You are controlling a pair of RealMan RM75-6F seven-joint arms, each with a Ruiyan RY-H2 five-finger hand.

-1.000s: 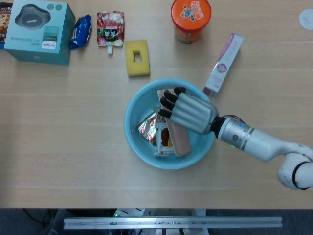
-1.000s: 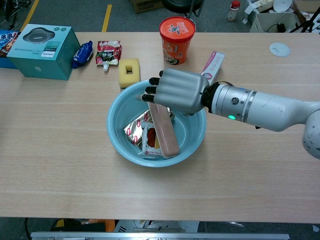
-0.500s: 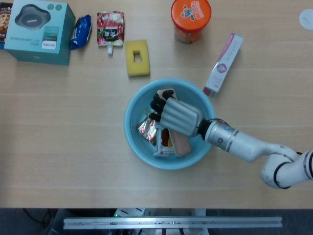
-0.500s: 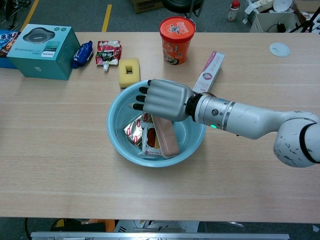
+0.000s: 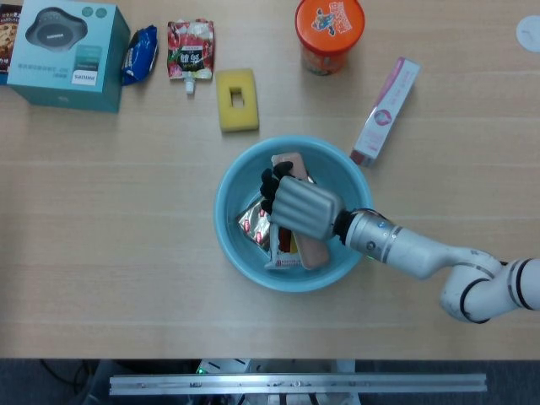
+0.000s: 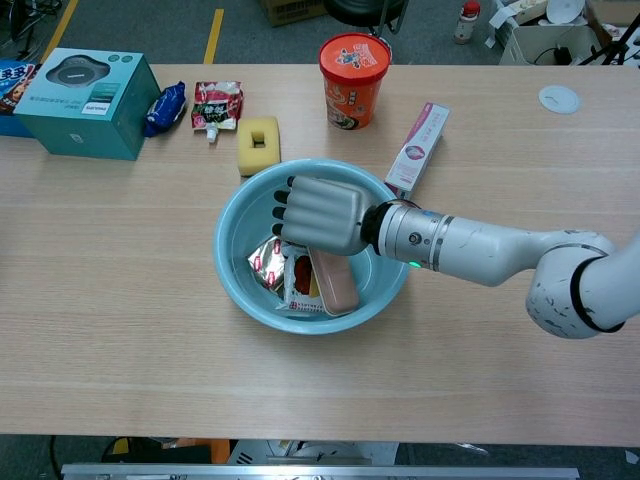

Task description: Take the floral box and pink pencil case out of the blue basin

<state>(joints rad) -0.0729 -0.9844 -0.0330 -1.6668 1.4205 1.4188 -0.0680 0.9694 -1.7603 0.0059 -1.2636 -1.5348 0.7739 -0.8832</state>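
The pink pencil case (image 5: 309,246) lies inside the blue basin (image 5: 236,245), slanted across snack packets (image 5: 256,221). No floral box can be identified in the basin. Over the last 1 second the right hand (image 5: 295,207) has dropped from rim height onto the case, its fingers curling down over the upper end. Whether they have actually gripped it cannot be told; lifting looks imminent. The left hand is not visible. Beyond the basin: a yellow sponge (image 5: 237,100), an orange cup (image 5: 328,31), and a teal box (image 5: 66,53) reading "PHILIPS". Other labels are illegible.
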